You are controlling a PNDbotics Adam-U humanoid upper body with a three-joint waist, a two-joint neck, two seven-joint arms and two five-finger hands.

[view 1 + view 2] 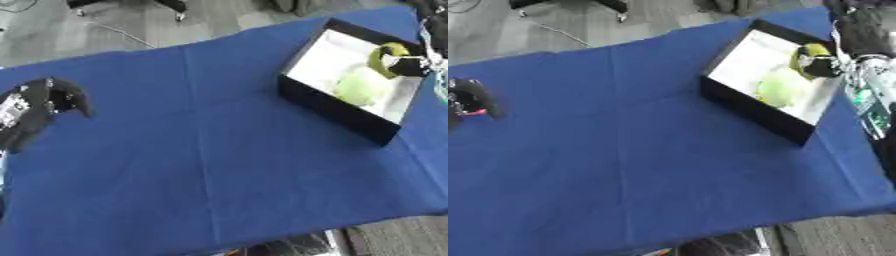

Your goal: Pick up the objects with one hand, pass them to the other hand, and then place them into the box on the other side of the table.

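At the far left we see the left hand (45,102), black with some silver parts, above the left edge of the blue cloth (201,170) that covers the table. Its fingers (77,100) are bent downward in a curl and we see nothing between them, so this hand holds nothing. It is well apart from the box and from all the objects.

In the middle there is only the cloth, with its fold lines crossing each other.

Going to the right, we come to the box (337,111). It is black outside and white inside, open at the top, and it stands askew near the far right corner of the table. Inside it, on the white bottom, lies a pale green round object (360,87), near the middle of the box.

Just beyond this one, at the far right side of the box, there is a yellow-green object (385,56). It looks curved, but we cannot say what it is. The right hand (826,66) comes in from the upper right corner and reaches over the right rim of the box. This hand is touching the yellow-green object, and its dark fingers seem to be closed around it from the right side, so we take it as holding this object. The object is above the inside of the box; whether it already touches the bottom, we cannot tell. The right forearm (866,30) goes up to the top right corner of the view.
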